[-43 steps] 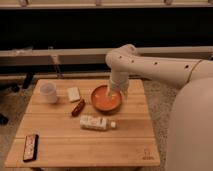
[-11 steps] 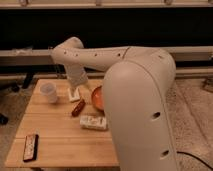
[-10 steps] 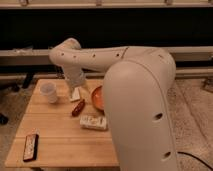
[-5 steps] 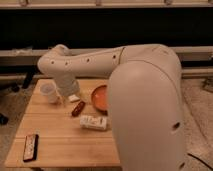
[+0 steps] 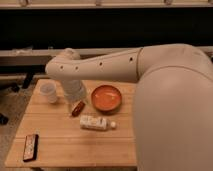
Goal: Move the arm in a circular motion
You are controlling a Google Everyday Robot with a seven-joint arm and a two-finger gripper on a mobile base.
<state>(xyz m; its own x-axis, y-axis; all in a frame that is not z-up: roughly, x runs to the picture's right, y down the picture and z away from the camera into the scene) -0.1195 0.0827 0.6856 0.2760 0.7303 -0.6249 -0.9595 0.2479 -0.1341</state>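
Note:
The arm is a thick cream-white tube with dark screw holes. It reaches from the huge rounded segment at the right leftward across the table to a bulbous joint, then bends down. The gripper hangs at its lower end, well above the table, between a white cup and an orange bowl. It is right above a small red-brown item. The arm hides part of the table's right side.
A wooden table carries a white bottle lying on its side in the middle and a black remote at the front left corner. A dark wall with a pale ledge runs behind.
The arm has swung left, from over the bowl to the table's left part. Its bent joint is at about the same height and the wrist end now hangs beside the cup.

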